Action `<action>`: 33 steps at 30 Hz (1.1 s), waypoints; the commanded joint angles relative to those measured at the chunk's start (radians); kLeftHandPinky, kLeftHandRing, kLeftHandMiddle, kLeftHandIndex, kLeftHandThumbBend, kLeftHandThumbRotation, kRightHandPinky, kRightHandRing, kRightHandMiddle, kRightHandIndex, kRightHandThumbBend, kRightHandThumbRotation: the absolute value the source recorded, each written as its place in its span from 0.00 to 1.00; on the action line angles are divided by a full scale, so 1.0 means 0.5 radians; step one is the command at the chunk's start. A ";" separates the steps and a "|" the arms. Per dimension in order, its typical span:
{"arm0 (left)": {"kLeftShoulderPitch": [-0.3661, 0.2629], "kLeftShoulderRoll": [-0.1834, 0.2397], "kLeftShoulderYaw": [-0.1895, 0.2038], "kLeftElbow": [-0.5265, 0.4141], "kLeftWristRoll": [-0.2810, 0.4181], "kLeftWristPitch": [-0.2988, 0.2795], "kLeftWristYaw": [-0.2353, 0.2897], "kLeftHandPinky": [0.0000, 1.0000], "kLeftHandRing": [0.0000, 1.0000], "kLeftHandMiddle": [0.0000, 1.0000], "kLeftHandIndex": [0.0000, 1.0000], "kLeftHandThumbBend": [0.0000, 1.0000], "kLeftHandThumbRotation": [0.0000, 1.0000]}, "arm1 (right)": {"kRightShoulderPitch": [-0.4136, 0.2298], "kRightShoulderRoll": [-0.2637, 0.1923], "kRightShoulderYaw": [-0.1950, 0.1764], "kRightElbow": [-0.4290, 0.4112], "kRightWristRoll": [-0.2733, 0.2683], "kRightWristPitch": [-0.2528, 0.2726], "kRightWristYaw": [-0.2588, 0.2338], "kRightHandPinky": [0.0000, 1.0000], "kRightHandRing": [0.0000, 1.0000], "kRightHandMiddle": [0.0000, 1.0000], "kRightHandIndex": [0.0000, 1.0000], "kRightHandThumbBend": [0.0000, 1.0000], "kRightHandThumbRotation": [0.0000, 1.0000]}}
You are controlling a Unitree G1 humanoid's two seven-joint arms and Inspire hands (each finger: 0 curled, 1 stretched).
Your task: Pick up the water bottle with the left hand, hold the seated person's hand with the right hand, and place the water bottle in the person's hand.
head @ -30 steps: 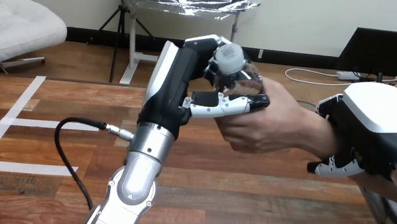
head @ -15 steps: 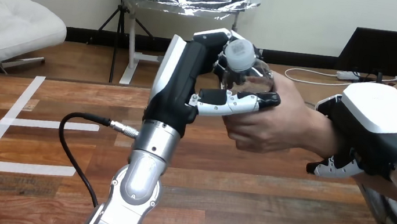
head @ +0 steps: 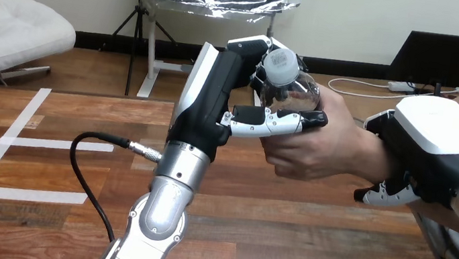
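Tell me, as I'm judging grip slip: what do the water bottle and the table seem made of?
The water bottle looks like clear glossy plastic: its body is see-through with bright highlights. The table seems wood, perhaps laminate: grain and plank seams show with a soft sheen.

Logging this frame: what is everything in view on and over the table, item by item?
water bottle: one, clear with a pale cap, held up at the view's centre
table: one, brown wood, across the lower view
tape strips: three, white, on the table's left part
person's hand: one, reaching in from the view's right, wrapped round the bottle
left hand: one, black and white, fingers curled round the bottle
right hand: one, black and white, at the right, fingers curled round the person's wrist
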 commanded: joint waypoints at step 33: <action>-0.041 0.012 -0.082 -0.261 0.000 0.094 -0.162 0.40 0.47 0.51 0.50 0.71 0.00 | -0.098 -0.003 -0.041 -0.026 0.001 -0.054 -0.052 0.38 0.46 0.54 0.54 0.70 0.00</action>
